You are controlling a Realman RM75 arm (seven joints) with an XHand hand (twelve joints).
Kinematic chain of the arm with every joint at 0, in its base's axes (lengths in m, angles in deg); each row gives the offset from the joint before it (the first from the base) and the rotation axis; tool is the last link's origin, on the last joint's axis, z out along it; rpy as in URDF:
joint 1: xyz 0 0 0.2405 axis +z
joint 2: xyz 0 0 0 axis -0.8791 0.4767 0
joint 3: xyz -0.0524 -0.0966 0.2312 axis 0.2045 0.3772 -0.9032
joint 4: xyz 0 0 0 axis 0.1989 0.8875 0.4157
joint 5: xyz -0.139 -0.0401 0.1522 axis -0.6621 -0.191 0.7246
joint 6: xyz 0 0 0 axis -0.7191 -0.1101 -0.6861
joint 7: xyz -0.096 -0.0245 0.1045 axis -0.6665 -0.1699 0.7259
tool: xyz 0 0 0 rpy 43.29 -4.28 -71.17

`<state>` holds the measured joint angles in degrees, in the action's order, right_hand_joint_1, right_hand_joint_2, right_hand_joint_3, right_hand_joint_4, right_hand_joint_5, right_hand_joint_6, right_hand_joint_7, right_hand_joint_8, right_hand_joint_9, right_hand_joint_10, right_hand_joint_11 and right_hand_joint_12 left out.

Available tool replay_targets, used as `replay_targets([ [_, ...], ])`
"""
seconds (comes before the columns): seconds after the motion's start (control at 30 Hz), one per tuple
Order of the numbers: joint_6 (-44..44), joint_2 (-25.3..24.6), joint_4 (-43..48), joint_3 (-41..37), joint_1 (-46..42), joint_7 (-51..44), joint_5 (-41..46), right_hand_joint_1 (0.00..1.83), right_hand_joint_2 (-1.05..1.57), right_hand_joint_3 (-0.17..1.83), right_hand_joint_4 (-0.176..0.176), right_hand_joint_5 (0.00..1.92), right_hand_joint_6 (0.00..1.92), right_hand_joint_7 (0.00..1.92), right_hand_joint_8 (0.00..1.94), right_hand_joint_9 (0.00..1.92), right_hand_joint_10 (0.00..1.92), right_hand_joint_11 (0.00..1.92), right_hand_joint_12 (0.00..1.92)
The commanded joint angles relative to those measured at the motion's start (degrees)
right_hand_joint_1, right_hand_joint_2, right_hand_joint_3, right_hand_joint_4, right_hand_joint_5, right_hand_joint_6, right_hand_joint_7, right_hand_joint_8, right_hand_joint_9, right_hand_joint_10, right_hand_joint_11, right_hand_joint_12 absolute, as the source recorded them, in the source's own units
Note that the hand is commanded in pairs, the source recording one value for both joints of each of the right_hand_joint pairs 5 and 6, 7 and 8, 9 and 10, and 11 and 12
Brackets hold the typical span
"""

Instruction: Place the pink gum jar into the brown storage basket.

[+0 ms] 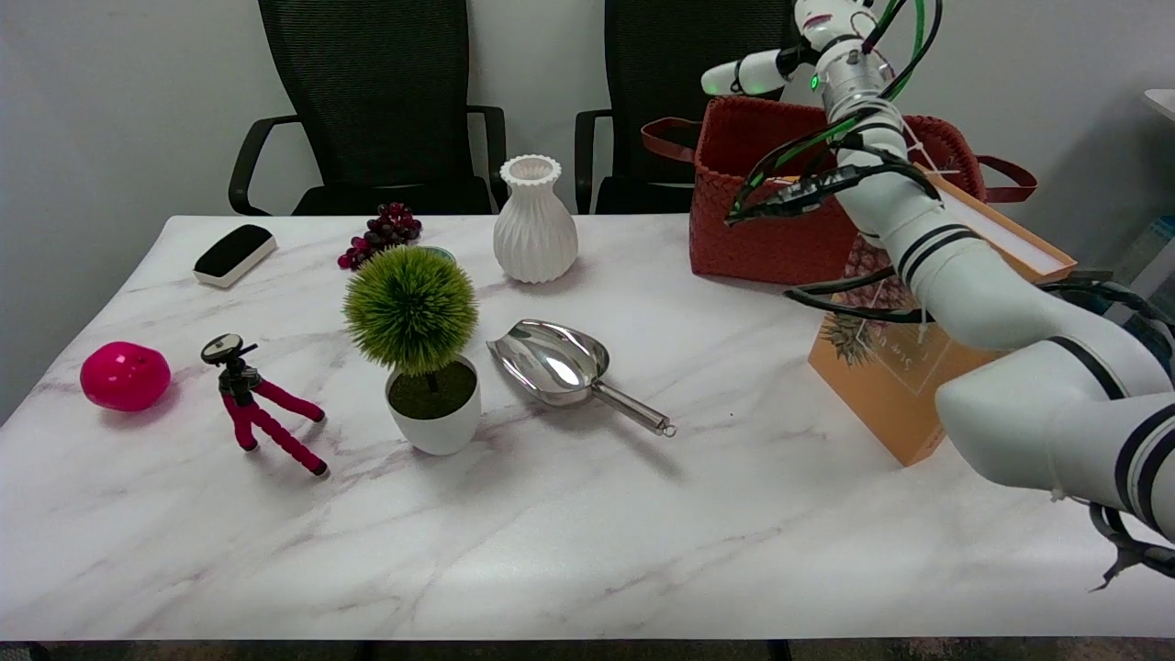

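The round, glossy pink gum jar [125,375] lies on the white marble-patterned table [569,532] at the far left of the frame, well apart from the woven brown storage basket [762,220] with looped handles at the upper right. The white right arm [991,303] reaches up from the lower right across an orange pineapple-printed box [872,386] to the top edge above the basket, where only a white part of the right hand [748,75] shows, so I cannot tell whether its fingers are spread or closed.
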<state>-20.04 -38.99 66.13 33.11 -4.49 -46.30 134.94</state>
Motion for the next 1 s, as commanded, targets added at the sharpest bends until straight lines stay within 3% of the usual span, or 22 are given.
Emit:
replay_targets([
  [0.03,-3.92,6.57,26.45,-0.18,-13.75,19.99,7.35,0.62,0.51,-0.17,0.0,0.0,0.0,0.0,0.0,0.0,0.0,0.0,0.0],
  [0.3,-5.03,9.0,37.81,-0.1,-22.36,40.42,10.44,0.55,0.5,-0.17,0.0,0.0,0.0,0.0,0.0,0.0,0.0,0.0,0.0],
  [0.57,-8.55,10.78,48.18,-0.34,-33.32,53.27,9.34,0.56,0.44,-0.17,0.0,0.0,0.0,0.0,0.0,0.0,0.0,0.0,0.0],
  [0.87,-14.42,11.15,52.16,0.06,-44.86,72.67,0.73,0.58,0.3,-0.13,0.0,0.0,0.0,0.0,0.0,0.0,0.0,0.08,0.08],
  [1.0,-16.08,10.91,53.26,0.29,-47.81,76.37,-3.24,0.57,0.3,-0.15,0.0,0.0,0.0,0.0,0.0,0.0,0.0,0.11,0.11],
])
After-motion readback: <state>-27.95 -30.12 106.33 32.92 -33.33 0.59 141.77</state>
